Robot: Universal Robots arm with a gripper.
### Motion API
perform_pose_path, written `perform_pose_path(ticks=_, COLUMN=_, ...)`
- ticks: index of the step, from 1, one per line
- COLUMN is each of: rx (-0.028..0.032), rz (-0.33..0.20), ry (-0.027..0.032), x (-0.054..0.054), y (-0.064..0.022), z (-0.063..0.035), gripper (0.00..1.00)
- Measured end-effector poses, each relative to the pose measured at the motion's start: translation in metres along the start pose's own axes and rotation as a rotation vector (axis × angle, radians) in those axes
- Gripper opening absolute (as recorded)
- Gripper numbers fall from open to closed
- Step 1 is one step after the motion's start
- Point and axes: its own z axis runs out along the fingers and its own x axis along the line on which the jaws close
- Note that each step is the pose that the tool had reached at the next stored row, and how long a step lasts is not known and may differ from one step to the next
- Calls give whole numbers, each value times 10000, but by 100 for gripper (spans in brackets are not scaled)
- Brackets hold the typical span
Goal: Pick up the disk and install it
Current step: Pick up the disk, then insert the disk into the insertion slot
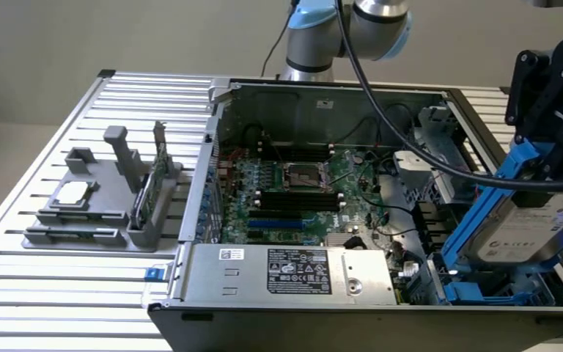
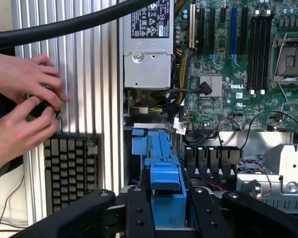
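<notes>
While the arm hangs over the open computer case (image 1: 360,323), entries run from the exterior view's left to its right.

Farthest from the fingers: grey fixture (image 1: 86,227) on the slatted table (image 1: 27,293). It carries a small square silver chip (image 1: 71,193) and a thin green circuit card (image 1: 152,187) standing on edge.

Nearer the fingers: motherboard (image 1: 292,194) lying flat in the case, power supply (image 1: 292,271) along the case's near wall.

At the exterior view's right: gripper (image 1: 544,165), fingers pinching the blue carrier frame of the disk (image 1: 526,227). Disk hangs below the fingers, tilted, white label facing the camera. Its lower end sits just above the blue drive bay (image 1: 468,292); contact with the bay cannot be told.

Wrist view: two black fingers (image 2: 139,213) pressed against either side of the blue carrier. Beyond the fingers lie the power supply (image 2: 146,59) and the motherboard (image 2: 238,64). Well off to one side of the fingers, a person's hands (image 2: 25,82) are closed around something small and dark at the table's edge, just beside a keyboard (image 2: 72,168).
</notes>
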Motion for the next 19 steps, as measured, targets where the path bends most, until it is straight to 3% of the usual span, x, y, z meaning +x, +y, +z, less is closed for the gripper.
perform_pose_path(ticks=6, rx=4, rz=-60, ry=-3, x=-10, y=-11, z=107, gripper=33)
perform_pose_path(ticks=14, rx=2, rz=-67, ry=-7, x=-9, y=-11, z=117, gripper=33)
perform_pose_path(ticks=16, rx=3, rz=-67, ry=-45, x=0, y=-12, z=120, gripper=33)
perform_pose_path(ticks=19, rx=2, rz=-63, ry=-213, x=30, y=-14, z=127, gripper=33)
